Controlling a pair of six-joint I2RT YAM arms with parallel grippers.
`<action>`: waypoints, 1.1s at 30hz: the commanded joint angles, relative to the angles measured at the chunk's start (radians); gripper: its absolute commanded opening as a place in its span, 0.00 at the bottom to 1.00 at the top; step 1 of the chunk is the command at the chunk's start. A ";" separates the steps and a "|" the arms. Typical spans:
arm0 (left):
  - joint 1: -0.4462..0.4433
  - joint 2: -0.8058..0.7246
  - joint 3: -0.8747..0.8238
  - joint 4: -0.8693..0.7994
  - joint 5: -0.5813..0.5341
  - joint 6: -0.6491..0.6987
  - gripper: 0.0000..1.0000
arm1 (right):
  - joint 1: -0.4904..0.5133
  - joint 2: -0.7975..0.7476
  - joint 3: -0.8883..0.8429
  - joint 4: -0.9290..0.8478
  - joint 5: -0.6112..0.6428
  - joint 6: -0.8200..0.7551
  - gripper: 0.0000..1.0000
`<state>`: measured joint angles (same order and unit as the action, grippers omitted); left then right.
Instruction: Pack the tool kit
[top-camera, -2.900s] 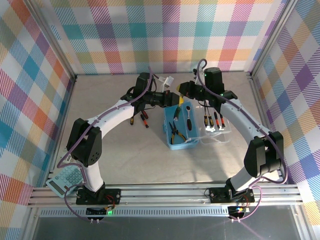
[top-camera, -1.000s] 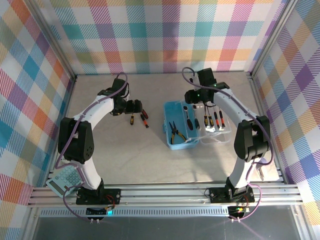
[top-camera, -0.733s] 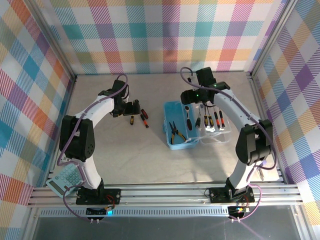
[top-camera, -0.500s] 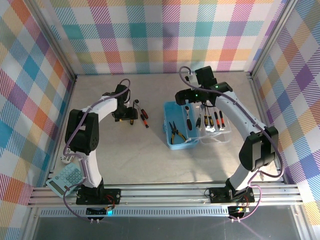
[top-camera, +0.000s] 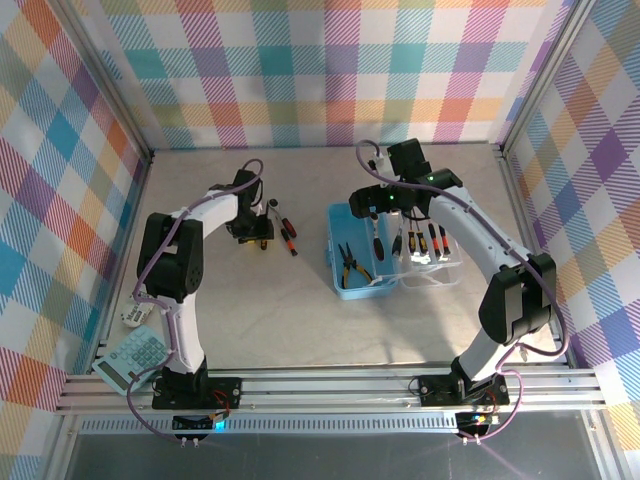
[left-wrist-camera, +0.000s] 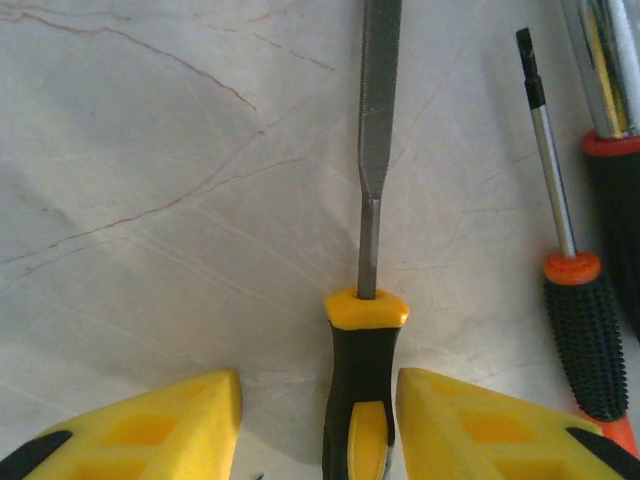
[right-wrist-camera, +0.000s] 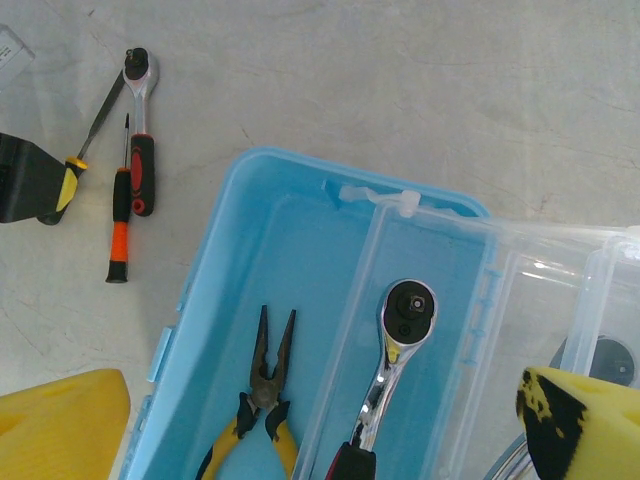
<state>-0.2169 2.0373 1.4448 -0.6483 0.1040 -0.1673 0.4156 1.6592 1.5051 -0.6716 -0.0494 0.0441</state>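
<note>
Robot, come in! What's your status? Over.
Left fingers open, straddling yellow-handled file. Right fingers open above blue case; pliers and ratchet inside. Screwdriver, second ratchet on table. Nothing blocking.

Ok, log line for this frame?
left gripper: open, straddling file handle | right gripper: open over case | in case: pliers, ratchet

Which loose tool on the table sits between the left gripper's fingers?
The yellow-and-black-handled file: its handle lies between the fingers of the left gripper; the orange-collared screwdriver and the ratchet lie off to one side.
</note>
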 joint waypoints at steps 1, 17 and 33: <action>0.007 0.027 0.007 0.002 0.031 -0.006 0.40 | 0.003 -0.026 -0.005 -0.008 -0.016 0.015 0.99; 0.007 -0.045 0.000 -0.030 0.037 0.006 0.00 | 0.003 -0.049 -0.008 -0.004 -0.057 0.026 0.99; -0.210 -0.335 -0.056 0.270 0.617 -0.054 0.00 | 0.002 0.005 0.004 0.252 -0.373 0.300 0.99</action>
<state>-0.3630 1.7039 1.4223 -0.4965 0.5121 -0.1837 0.4156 1.6394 1.5017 -0.5297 -0.3267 0.2417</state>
